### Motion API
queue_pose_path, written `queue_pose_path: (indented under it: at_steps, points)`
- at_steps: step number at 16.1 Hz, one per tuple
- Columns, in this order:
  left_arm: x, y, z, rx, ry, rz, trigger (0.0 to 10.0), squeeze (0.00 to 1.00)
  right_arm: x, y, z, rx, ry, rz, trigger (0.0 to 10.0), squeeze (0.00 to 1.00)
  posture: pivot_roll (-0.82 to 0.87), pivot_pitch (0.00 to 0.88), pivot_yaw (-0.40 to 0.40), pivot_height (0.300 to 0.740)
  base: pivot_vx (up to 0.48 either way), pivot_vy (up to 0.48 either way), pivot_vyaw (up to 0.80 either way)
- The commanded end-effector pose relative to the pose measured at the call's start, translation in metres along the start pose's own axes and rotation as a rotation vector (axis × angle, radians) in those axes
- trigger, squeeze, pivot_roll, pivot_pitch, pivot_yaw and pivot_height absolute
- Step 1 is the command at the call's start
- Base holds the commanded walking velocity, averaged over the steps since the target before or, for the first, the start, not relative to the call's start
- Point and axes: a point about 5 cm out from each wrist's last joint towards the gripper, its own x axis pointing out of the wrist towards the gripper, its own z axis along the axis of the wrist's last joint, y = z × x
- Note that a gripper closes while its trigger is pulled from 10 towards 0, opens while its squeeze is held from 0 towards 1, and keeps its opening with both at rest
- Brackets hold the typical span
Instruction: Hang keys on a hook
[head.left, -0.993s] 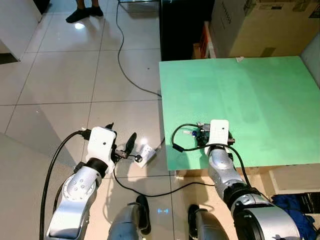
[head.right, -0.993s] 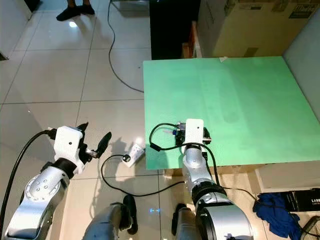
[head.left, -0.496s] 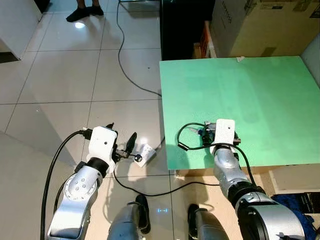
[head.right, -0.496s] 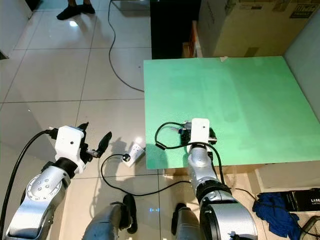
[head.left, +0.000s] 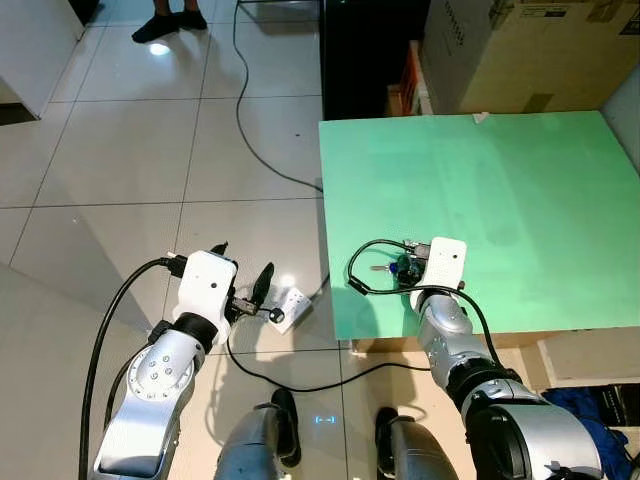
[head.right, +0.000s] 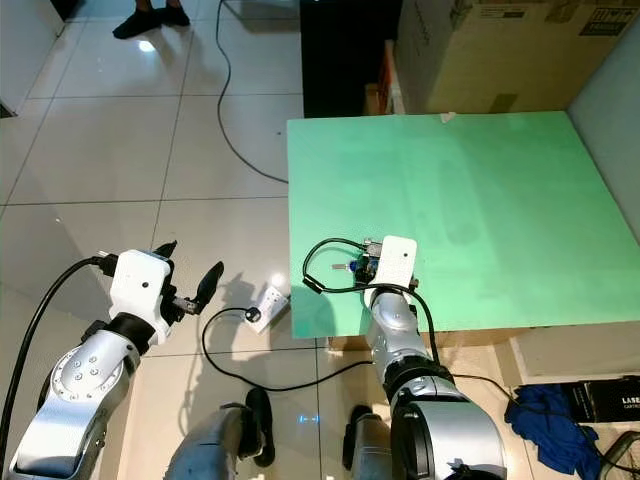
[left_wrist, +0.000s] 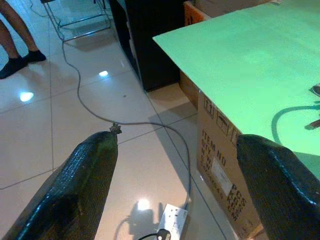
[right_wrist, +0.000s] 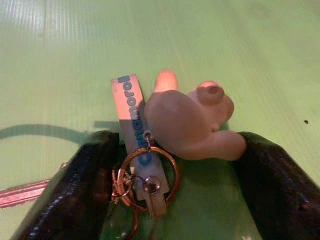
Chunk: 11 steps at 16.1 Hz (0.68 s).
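The keys (right_wrist: 150, 165) lie on the green table (head.left: 520, 180) near its front left corner. They are a brass ring, a pale tag with blue letters (right_wrist: 131, 110), a pale rubber charm (right_wrist: 190, 120) and a key (right_wrist: 25, 194) pointing left. My right gripper (head.left: 412, 268) rests low on the table, open, with one black finger (right_wrist: 75, 190) on each side of the bunch. The ring touches one finger. My left gripper (head.left: 262, 285) hangs open over the floor tiles, left of the table, holding nothing.
A white power strip (head.left: 290, 308) and a long cable (head.left: 250, 130) lie on the floor by the table's left edge. Cardboard boxes (head.left: 530, 50) stand behind the table. A person's feet (head.left: 170, 25) are at the far top left. Blue cloth (head.right: 545, 415) lies at the lower right.
My right wrist shifted slightly right, then back left, staying low over the keys. Its black cable loop moved with it. The left arm has held still.
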Motion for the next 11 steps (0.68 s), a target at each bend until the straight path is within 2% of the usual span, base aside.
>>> queue_pose_path:
  at_steps: [1,7,11]
  points:
    - [-0.002,-0.002,-0.001,0.018,0.004,-0.007,10.0,0.00,-0.004,0.001,-0.014,-0.021,0.065,0.002,0.0,0.00,0.05,0.314,0.052,0.740,0.000,0.000,0.00]
    - [0.002,-0.005,0.000,0.026,0.001,-0.019,10.0,0.00,-0.005,0.011,-0.013,-0.064,0.041,0.031,0.0,0.00,0.04,0.316,0.056,0.740,0.000,0.000,0.00]
    - [0.002,-0.006,-0.001,0.022,0.006,-0.030,10.0,0.00,-0.006,0.008,-0.014,-0.070,0.026,0.021,0.0,0.00,0.04,0.313,0.066,0.740,0.000,0.000,0.00]
